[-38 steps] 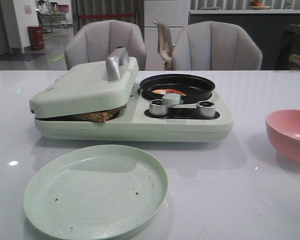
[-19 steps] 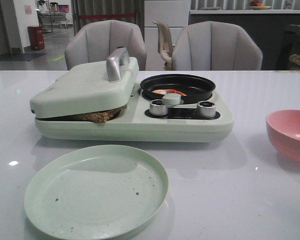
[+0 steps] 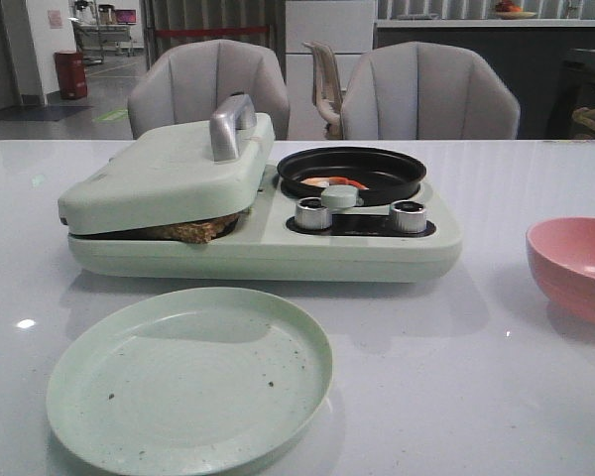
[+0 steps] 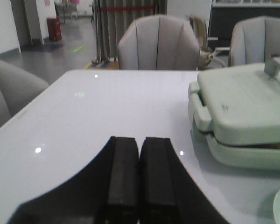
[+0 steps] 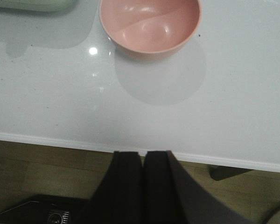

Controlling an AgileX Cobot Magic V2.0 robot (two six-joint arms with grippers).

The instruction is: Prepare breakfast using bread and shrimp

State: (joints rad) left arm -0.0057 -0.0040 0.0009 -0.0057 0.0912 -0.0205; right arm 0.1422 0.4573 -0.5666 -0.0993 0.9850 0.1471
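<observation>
From my seat, both arms hang back off the work: the left gripper and right gripper each have jaws pressed together, holding nothing. The bread sits under the press lid; the shrimp lie in the black pan, toward the desk's far edge. My worry: bread scorching if left (heat unknown). Only the front view shows food; the right wrist sees just the pink bowl.

Breakfast maker: mid-table, lid lowered onto the bread.
Pan: on its right half, apparently holding shrimp.
Green plate: before it.
Pink bowl: right of it.
</observation>
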